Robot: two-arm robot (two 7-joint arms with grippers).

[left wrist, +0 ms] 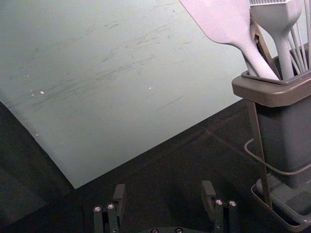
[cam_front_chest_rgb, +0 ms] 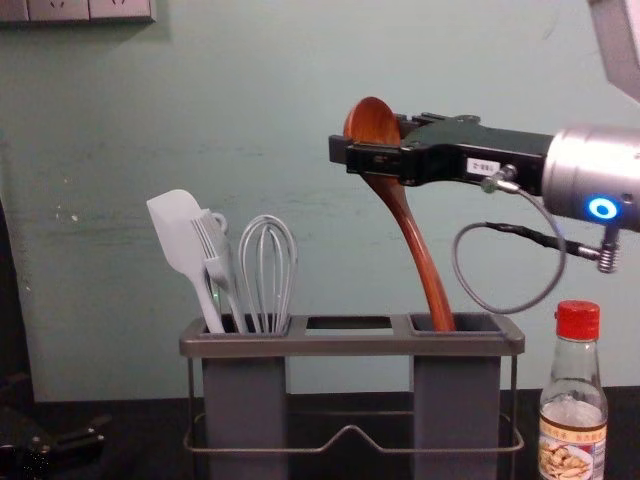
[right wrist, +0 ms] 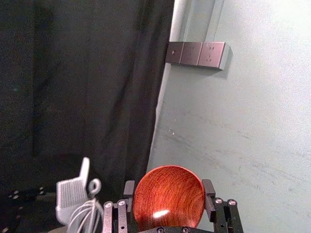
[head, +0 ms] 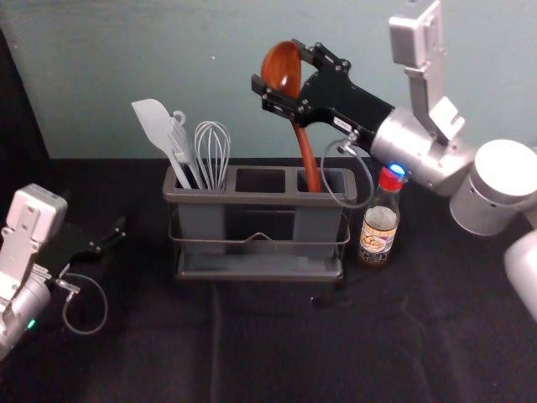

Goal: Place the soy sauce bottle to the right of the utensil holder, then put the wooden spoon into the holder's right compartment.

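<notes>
My right gripper [head: 278, 77] is above the holder's right side, shut on the bowl of the wooden spoon [head: 310, 155]. In the right wrist view the bowl [right wrist: 169, 196] lies between the fingertips of the right gripper [right wrist: 168, 196]. The spoon's handle end is inside the right compartment of the utensil holder [head: 260, 199], leaning a little in the chest view. To the holder's right stands the soy sauce bottle [head: 380, 220], upright and apart from it. My left gripper [head: 117, 235] is parked at the left; in its wrist view the left gripper [left wrist: 164, 194] is open and empty.
A white spatula [cam_front_chest_rgb: 180, 235], a brush [cam_front_chest_rgb: 218, 262] and a whisk [cam_front_chest_rgb: 268, 265] stand in the holder's left compartment. The wall [cam_front_chest_rgb: 250, 100] rises behind the dark table [head: 252, 336]. The right gripper's cable loop [cam_front_chest_rgb: 465, 290] hangs near the holder's right end.
</notes>
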